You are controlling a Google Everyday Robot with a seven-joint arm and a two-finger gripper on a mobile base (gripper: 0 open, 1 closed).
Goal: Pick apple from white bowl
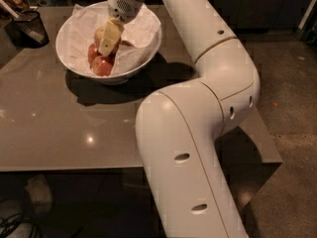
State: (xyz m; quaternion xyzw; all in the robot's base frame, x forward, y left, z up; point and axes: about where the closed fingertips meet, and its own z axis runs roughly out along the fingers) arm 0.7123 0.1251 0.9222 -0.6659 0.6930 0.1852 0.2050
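The white bowl [141,51], lined with crumpled white paper, stands at the far left of the grey table. In it lies the pale yellow-green apple [99,34], with two smaller red apples [102,66] just in front of it. My gripper [109,37] reaches down into the bowl from above. It sits right against the right side of the pale apple and covers part of it. The arm's white links run from the bowl across the right half of the view.
A small dark mesh cup [30,27] holding some items stands at the table's far left corner. The grey table [64,128] ends at a front edge low in the view. Dark floor lies to the right.
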